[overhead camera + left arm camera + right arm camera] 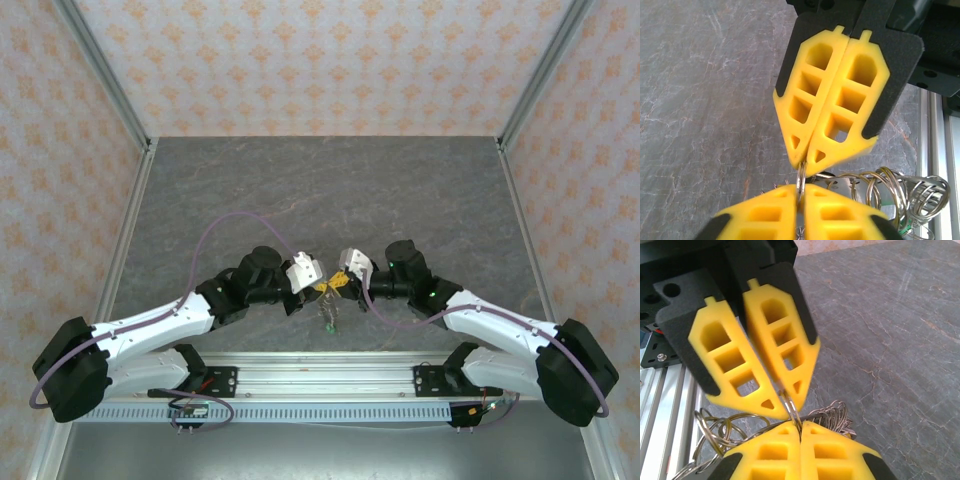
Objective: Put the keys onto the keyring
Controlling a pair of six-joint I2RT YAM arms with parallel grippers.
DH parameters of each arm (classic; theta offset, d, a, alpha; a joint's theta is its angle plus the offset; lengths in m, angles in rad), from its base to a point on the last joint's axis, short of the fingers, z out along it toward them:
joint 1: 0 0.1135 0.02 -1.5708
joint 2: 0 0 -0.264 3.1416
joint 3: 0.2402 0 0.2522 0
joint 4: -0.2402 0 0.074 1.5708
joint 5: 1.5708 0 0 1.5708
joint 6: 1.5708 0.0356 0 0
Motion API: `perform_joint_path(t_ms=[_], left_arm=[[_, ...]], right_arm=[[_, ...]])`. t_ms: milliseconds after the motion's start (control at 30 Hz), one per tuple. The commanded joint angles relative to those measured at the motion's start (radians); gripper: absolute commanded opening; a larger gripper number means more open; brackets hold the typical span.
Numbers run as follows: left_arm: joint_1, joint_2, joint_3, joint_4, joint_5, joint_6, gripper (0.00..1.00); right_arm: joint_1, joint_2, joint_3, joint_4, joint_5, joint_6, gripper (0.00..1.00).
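You're at the threading step, I reckon: left gripper (801, 200) and right gripper (805, 159) both clamp the keyring (800, 181) tip-to-tip over the table's (300, 190) near centre; next you need its coil pried open.

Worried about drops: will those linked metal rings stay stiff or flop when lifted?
Probably floppy: the linked rings hang loosely chained, so they'd likely swing. Possibly slippery: left claw and right claw pinch just one thin ring.

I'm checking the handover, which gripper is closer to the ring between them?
Neither, left and right tie. The left gripper pinches the ring from its side, the right gripper pinches it from the opposite side, their tips nearly touching.
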Motion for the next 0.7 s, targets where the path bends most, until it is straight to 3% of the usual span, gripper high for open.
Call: perform_joint_path(t_ms=[0,667], left_arm=[[-0.001,-0.001,0.031,-0.031,-0.015,0.037,0.16],[-0.003,0.037,0.075,-0.044,-0.003,0.062,0.14]], right_arm=[[0.001,-0.006,0.055,-0.017,-0.014,-0.023,0.0],[0.001,0.039,0.198,-0.248,-0.082,-0.113,0.0]])
